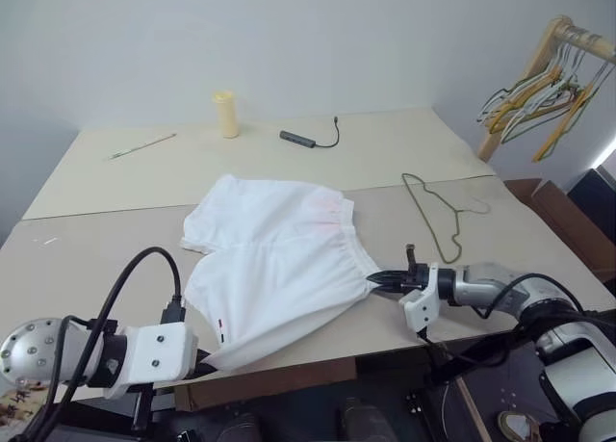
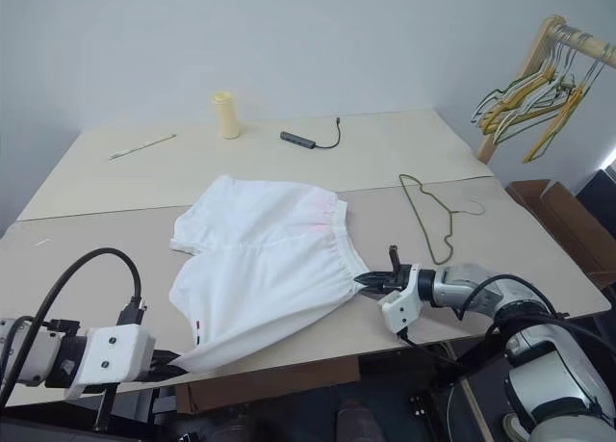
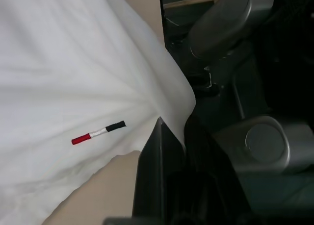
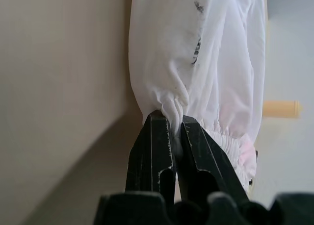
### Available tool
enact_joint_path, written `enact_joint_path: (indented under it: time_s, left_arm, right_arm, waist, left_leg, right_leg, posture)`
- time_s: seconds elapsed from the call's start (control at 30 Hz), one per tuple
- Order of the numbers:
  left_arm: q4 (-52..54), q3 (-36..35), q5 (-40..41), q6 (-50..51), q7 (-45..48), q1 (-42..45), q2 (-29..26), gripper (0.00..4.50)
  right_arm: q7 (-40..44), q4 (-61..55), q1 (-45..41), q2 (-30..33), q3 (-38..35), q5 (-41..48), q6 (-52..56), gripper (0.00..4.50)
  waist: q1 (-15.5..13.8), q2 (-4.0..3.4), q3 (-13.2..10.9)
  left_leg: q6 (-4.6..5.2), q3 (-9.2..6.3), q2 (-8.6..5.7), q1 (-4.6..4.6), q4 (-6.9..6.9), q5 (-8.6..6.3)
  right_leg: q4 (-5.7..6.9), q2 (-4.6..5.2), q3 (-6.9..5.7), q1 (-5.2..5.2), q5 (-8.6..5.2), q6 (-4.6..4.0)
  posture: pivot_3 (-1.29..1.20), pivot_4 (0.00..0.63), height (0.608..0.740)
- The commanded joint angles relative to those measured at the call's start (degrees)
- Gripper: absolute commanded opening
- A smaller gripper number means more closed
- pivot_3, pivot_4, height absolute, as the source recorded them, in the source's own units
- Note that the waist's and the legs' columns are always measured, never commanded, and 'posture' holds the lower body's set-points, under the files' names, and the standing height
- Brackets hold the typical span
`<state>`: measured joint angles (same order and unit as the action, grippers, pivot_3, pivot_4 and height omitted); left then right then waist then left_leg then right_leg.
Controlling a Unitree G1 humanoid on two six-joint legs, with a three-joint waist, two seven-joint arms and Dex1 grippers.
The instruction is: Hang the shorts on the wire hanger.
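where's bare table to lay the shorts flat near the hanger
Bare table lies left of the shorts, and between them and the yellow bottle. The strip between the shorts and the wire hanger is narrow, with the right gripper crowding it.

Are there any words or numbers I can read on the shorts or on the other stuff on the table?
No, there are no words or numbers to read.
The shorts: no writing that can be read; only small dark marks near the waistband and a little red, white and black striped tag near a hem.
The yellow container: no label that can be read.
The wire hanger: bare metal, no sign.
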<state>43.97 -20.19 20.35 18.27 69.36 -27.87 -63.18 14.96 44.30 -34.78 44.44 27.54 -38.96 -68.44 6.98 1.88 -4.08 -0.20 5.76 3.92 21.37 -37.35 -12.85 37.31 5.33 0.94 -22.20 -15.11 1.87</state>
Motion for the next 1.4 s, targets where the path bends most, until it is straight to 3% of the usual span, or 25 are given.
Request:
enact_joint_path:
  time_s: [0.03, 0.33, 0.43, 0.67, 0.7, 0.87, 1.07, 1.23, 1.4]
  left_arm:
    - [0.5, -2.9, 0.0, 0.8, 2.0, -2.0, 0.1, 0.02]
    - [0.0, -3.2, -1.6, -0.9, 3.9, -4.3, 1.2, 0.02]
    - [-0.5, -2.5, -1.7, -1.5, 3.8, -4.1, 1.7, 0.71]
    - [-5.2, -7.1, 2.6, -7.1, 9.8, -2.0, 3.2, 2.94]
    - [-5.7, -8.3, 3.9, -7.4, 11.0, -1.9, 3.3, 2.95]
    - [-9.9, -13.2, 10.5, -6.2, 13.2, 2.8, 3.4, 2.95]
    - [-13.8, -10.1, 21.7, 4.5, 1.4, 19.5, 5.0, 2.95]
    - [-12.1, -0.9, 28.6, 15.0, -14.1, 33.8, 10.9, 2.95]
    - [-11.3, 5.3, 27.5, 16.1, -18.0, 39.6, 14.9, 2.95]
  right_arm:
    - [2.5, -5.7, 2.7, 1.7, -2.5, 5.6, 2.1, 0.0]
    - [7.5, -15.4, 9.8, 3.1, -4.0, 10.8, 6.9, 0.0]
    - [11.4, -18.7, 12.3, 4.2, -3.7, 16.2, 8.6, 0.94]
    - [21.6, -32.3, 21.2, 13.1, -5.5, 31.6, 14.0, 3.39]
    - [22.6, -34.1, 22.6, 14.3, -6.3, 34.1, 15.8, 3.68]
    - [26.7, -40.7, 28.4, 18.0, -14.1, 50.4, 32.1, 3.68]
    - [20.5, -43.3, 23.8, 14.1, -23.9, 62.7, 72.5, 3.68]
    - [10.9, -35.3, 10.4, 7.7, -21.1, 55.9, 102.6, 3.68]
    - [8.2, -18.5, -0.8, 1.2, -16.8, 47.1, 110.6, 3.68]
  waist:
    - [0.0, 0.0, 0.0]
    - [-0.1, 0.03, 0.0]
    - [-0.1, 0.04, 0.0]
    - [-0.8, 0.07, 0.0]
    - [-0.9, 0.07, 0.0]
    - [-1.5, 0.08, 0.0]
    - [-2.1, 0.18, 0.0]
    - [-1.9, 0.16, 0.0]
    - [-1.3, 0.16, 0.0]
  left_leg:
    - [0.0, -0.01, 0.0, -0.01, 0.04, 0.0]
    - [0.0, 0.0, 0.01, -0.02, 0.11, 0.0]
    - [0.0, 0.0, 0.01, -0.02, 0.12, 0.0]
    - [0.0, 0.02, 0.03, -0.01, 0.16, 0.0]
    - [0.0, 0.04, 0.04, -0.04, 0.16, 0.0]
    - [-0.01, 0.15, 0.09, -0.07, 0.17, -0.01]
    - [-0.01, 0.08, 0.08, -0.04, 0.13, 0.0]
    - [0.0, 0.08, 0.05, 0.22, 0.14, 0.0]
    - [0.01, 0.04, -0.01, 0.86, 0.08, 0.01]
  right_leg:
    - [-0.05, 0.0, 0.0, 0.01, 0.0, 0.0]
    - [-0.15, 0.0, -0.01, 0.02, -0.12, -0.22]
    - [-0.17, 0.0, -0.01, 0.02, -0.13, -0.23]
    - [-0.21, 0.0, -0.05, 0.01, -0.17, -0.28]
    - [-0.21, 0.0, -0.05, 0.01, -0.18, -0.29]
    - [-0.21, -0.01, -0.04, 0.01, -0.31, -0.12]
    - [-0.21, -0.01, -0.05, 0.0, -0.27, -0.12]
    - [-0.25, -0.06, -0.04, -0.13, 0.12, 0.09]
    - [-0.26, -0.09, -0.07, -0.66, 0.15, 0.12]
  posture:
    - [-0.07, 0.069, 0.74]
    - [-0.09, 0.067, 0.74]
    - [-0.09, 0.065, 0.74]
    - [-0.07, 0.063, 0.74]
    - [-0.07, 0.062, 0.74]
    - [-0.07, 0.06, 0.74]
    - [-0.08, 0.052, 0.74]
    - [-0.11, 0.044, 0.74]
    - [-0.11, 0.038, 0.74]
